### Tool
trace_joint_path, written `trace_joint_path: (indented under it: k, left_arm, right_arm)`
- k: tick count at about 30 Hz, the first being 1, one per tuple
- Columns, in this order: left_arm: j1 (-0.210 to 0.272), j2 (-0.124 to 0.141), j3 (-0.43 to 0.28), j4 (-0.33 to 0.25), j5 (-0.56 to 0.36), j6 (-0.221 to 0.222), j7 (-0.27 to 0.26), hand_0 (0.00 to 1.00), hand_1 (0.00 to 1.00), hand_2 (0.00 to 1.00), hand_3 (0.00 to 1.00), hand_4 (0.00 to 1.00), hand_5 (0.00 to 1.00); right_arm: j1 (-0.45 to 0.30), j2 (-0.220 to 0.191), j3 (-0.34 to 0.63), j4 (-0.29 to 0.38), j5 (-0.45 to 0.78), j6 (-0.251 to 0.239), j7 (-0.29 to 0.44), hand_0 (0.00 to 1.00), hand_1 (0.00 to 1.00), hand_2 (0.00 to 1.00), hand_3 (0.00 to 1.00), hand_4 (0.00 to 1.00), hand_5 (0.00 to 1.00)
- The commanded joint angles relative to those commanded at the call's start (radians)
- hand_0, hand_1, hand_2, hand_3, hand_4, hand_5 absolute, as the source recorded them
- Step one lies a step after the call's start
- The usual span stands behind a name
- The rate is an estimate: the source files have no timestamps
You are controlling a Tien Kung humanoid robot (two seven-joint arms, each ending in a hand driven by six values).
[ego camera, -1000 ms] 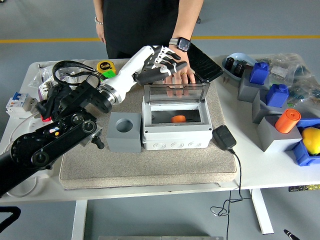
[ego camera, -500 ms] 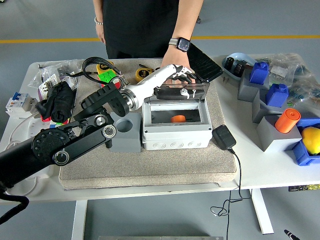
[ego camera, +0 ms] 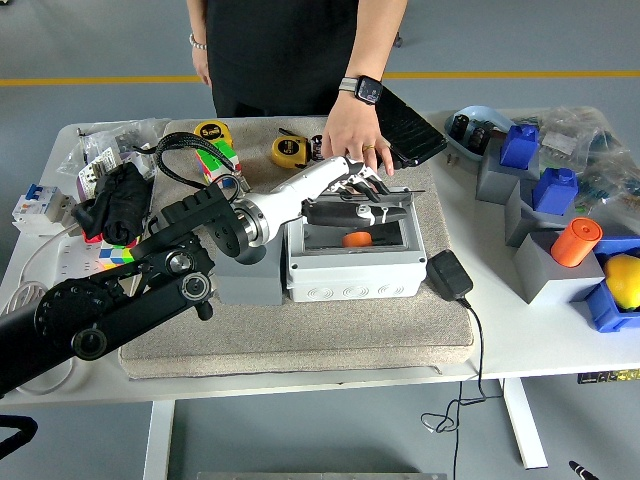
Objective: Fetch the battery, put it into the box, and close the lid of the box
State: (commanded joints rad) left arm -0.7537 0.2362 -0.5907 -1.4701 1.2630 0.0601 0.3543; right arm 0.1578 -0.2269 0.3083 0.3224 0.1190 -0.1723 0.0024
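Your left hand [ego camera: 352, 190] is at the edge of the raised transparent lid [ego camera: 362, 203] of the grey box [ego camera: 352, 262], fingers behind the panel and pressing on it rather than clasping anything. The lid still stands steeply at the far side of the opening, not yet flat against the box. Through the opening you can see the orange battery [ego camera: 356, 239] lying inside the box, near the middle of the compartment.

The box sits on a beige mat [ego camera: 300, 335] on the white tabletop [ego camera: 520, 340], with a grey block [ego camera: 247, 278] with a round hole touching its left side. Your black left arm comes in from the lower left and crosses over that block.

A person's hand [ego camera: 352, 135], wearing a watch [ego camera: 364, 88], rests on the mat just beyond the far edge of the box, close to your fingers. Next to it lies a black case [ego camera: 408, 125]. A black power adapter [ego camera: 449, 275] sits just right of the box, its cable trailing off the near edge of the tabletop. Two yellow tape measures [ego camera: 290, 150] lie on the far left part of the mat.
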Motion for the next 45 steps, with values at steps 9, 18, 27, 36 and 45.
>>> trace_joint_path:
  k: [9, 18, 27, 36, 45]
  left_arm:
    - [0.022, -0.022, 0.027, -0.006, -0.032, -0.004, 0.012, 0.446, 0.614, 0.632, 0.631, 0.998, 0.765]
    - [0.033, -0.009, 0.000, -0.024, -0.107, -0.019, 0.023, 0.448, 0.615, 0.632, 0.631, 0.998, 0.773]
    - [0.077, 0.000, -0.047, -0.051, -0.189, 0.031, -0.015, 0.436, 0.617, 0.633, 0.633, 0.998, 0.784]
    - [0.153, 0.031, -0.242, -0.097, -0.328, 0.177, -0.188, 0.455, 0.647, 0.637, 0.642, 0.998, 0.772]
    - [0.270, 0.078, -0.418, -0.005, -0.365, 0.215, -0.295, 0.712, 0.734, 0.697, 0.692, 0.998, 0.747]
  right_arm:
    - [-0.003, 0.002, 0.002, 0.000, 0.002, -0.001, 0.001, 0.580, 0.637, 0.661, 0.573, 0.936, 0.497]
    - [-0.003, 0.002, 0.001, -0.001, 0.002, -0.002, -0.001, 0.580, 0.637, 0.661, 0.573, 0.936, 0.497]
    - [-0.004, 0.004, 0.002, -0.001, 0.004, -0.002, 0.000, 0.581, 0.636, 0.660, 0.573, 0.936, 0.498]
    - [-0.002, 0.006, 0.003, -0.002, 0.003, -0.003, -0.001, 0.580, 0.637, 0.661, 0.573, 0.936, 0.497]
    - [0.003, 0.006, -0.002, -0.007, 0.008, 0.001, -0.008, 0.579, 0.636, 0.661, 0.573, 0.936, 0.497]
